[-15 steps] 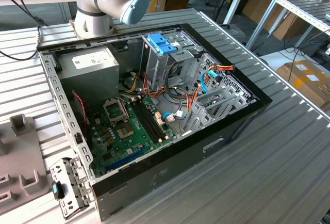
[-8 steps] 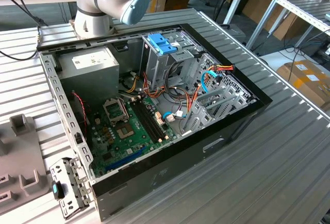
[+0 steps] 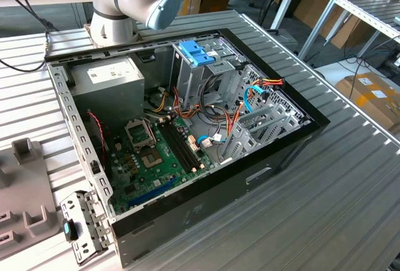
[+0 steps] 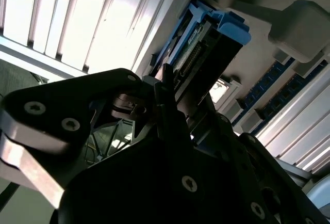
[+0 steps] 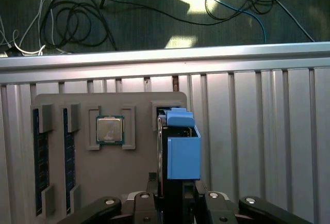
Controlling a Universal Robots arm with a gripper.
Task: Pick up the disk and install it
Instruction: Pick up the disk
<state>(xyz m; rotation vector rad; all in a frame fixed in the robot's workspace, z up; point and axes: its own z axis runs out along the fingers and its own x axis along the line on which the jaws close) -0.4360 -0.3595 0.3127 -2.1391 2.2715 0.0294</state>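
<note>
blue plastic rails are where trouble could start: the gripper (image 5: 178, 195) looks closed narrowly on the disk (image 5: 183, 154) near one end. on smooth plastic, that hold could let the drive pivot or slide if it is swung quickly. the disk stands on edge over the slot of the grey holder tray (image 5: 139, 100), just beside a processor chip (image 5: 110, 130) and near rows of memory sticks (image 5: 37, 157). i cannot tell whether its far end has cleared the slot; if it hasn't, a tilted pull could jam it against the slot wall. the open computer case (image 3: 250, 177) is crowded with loose cables (image 3: 234, 118) around the tall grey bay (image 3: 187, 77), and these could snag a rail. the disk itself is flat, dark and rectangular, with bright blue side rails, a blocky blue end tab and a connector row on one edge.
</note>
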